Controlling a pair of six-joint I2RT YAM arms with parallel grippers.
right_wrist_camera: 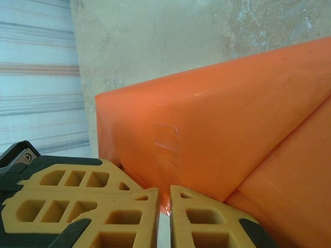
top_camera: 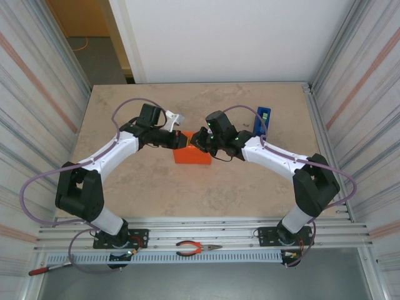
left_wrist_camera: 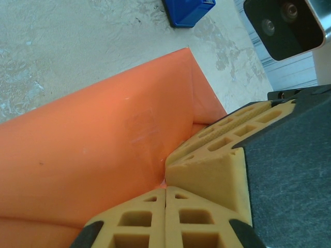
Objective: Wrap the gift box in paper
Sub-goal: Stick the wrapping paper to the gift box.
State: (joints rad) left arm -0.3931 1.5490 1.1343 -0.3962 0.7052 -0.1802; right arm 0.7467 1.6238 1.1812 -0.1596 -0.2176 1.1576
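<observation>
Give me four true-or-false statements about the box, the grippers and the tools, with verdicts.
1. Orange paper covers the box. True.
2. The tape dispenser is red. False: the tape dispenser is blue.
3. The left gripper and the right gripper are both at the box. True.
4. The pliers lie on the box. False: the pliers lie on the rail between the arm bases.

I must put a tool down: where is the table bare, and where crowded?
Bare: the beige tabletop strip between the orange paper-wrapped gift box and the near metal rail, and the far-left corner. Crowded: the centre, where the left gripper and right gripper meet at the box, and beside the blue tape dispenser.
</observation>
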